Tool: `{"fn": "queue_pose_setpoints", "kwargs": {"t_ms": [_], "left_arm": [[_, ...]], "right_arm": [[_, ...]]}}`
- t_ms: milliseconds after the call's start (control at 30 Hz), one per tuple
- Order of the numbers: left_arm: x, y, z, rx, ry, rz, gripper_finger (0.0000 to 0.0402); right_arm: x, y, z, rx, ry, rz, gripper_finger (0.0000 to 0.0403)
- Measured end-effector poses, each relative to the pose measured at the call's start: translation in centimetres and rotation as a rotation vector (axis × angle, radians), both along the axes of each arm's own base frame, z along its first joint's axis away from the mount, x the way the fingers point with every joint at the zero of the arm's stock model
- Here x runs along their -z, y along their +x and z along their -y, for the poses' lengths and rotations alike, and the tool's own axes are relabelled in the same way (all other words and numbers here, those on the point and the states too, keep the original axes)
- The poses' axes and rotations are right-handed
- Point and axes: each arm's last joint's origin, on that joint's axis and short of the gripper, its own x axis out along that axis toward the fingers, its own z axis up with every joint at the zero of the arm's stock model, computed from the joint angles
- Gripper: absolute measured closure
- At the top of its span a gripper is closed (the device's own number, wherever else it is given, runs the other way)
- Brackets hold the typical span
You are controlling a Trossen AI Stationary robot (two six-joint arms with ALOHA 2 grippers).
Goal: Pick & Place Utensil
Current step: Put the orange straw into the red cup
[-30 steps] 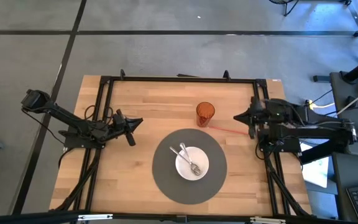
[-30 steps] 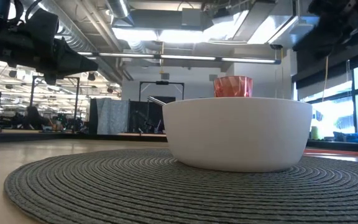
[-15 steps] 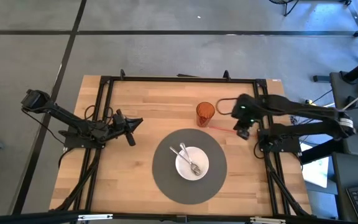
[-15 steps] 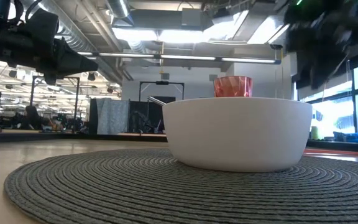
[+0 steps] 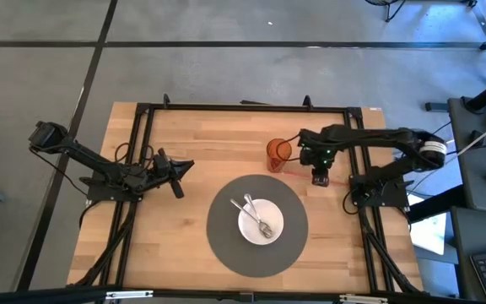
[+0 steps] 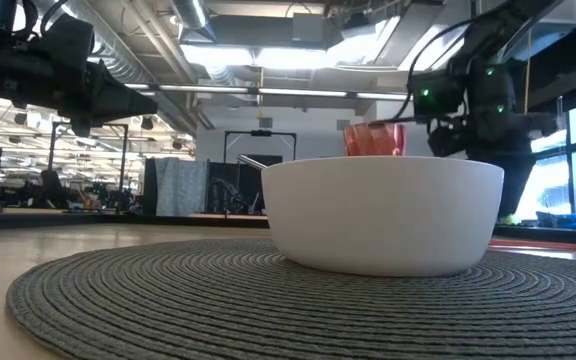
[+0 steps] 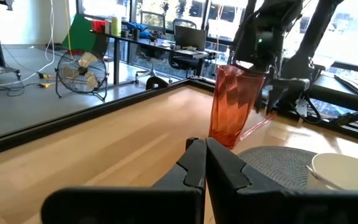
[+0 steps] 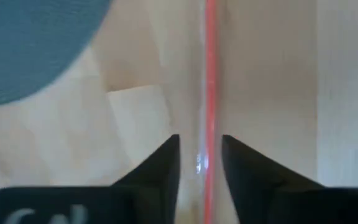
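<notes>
Barely begun: fork (image 5: 247, 210) and spoon (image 5: 261, 221) lying crossed in bowl (image 5: 272, 233), nothing lifted. Right gripper (image 5: 320, 176) empty, slightly parted, at two o'clock of mat (image 5: 224, 247), beside cup (image 5: 278, 154). Left gripper (image 5: 174, 179) pinched shut at ten o'clock.

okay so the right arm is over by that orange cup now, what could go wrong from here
1. The right hand hangs close beside the orange cup; a sideways drift could knock the tall, narrow cup over.
2. The wrist view shows a thin red straw-like stick on the table between its open fingers, so closing this high would likely grab nothing.
3. The utensils lie in the white bowl; reaching in might shove the bowl across the placemat.
</notes>
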Motion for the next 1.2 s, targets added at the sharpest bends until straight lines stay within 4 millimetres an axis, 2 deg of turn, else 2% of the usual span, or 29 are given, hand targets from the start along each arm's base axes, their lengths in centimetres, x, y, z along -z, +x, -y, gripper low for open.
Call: {"fn": "queue_pose_setpoints", "kwargs": {"t_ms": [167, 333, 700, 900, 967, 1100, 1200], "left_arm": [[0.2, 0.0, 0.0, 0.0, 0.001, -0.017, 0.04], [0.5, 0.0, 0.0, -0.002, -0.016, -0.036, 0.04], [0.6, 0.0, 0.0, -0.003, -0.036, -0.029, 0.04], [0.6, 0.0, 0.0, -0.004, -0.044, -0.025, 0.04], [0.6, 0.0, 0.0, -0.004, -0.044, -0.025, 0.04], [0.6, 0.0, 0.0, -0.004, -0.044, -0.025, 0.04], [0.6, 0.0, 0.0, -0.004, -0.043, -0.026, 0.04]], "right_arm": [[1.1, 0.7, 0.3, -0.004, -0.057, -0.036, 0.0216], [1.4, 1.2, 0.5, 0.054, -0.061, -0.014, 0.018], [0.9, 1.3, 0.4, 0.048, -0.02, 0.045, 0.0176], [-0.6, 1.1, 0.1, -0.007, -0.064, 0.144, 0.0176], [-1.3, 0.9, -0.3, -0.075, -0.087, 0.176, 0.0176], [-2.0, 0.5, -2.0, -0.33, -0.14, 0.175, 0.0175], [-1.9, 0.7, -2.9, -0.394, -0.192, 0.14, 0.0176]]}}
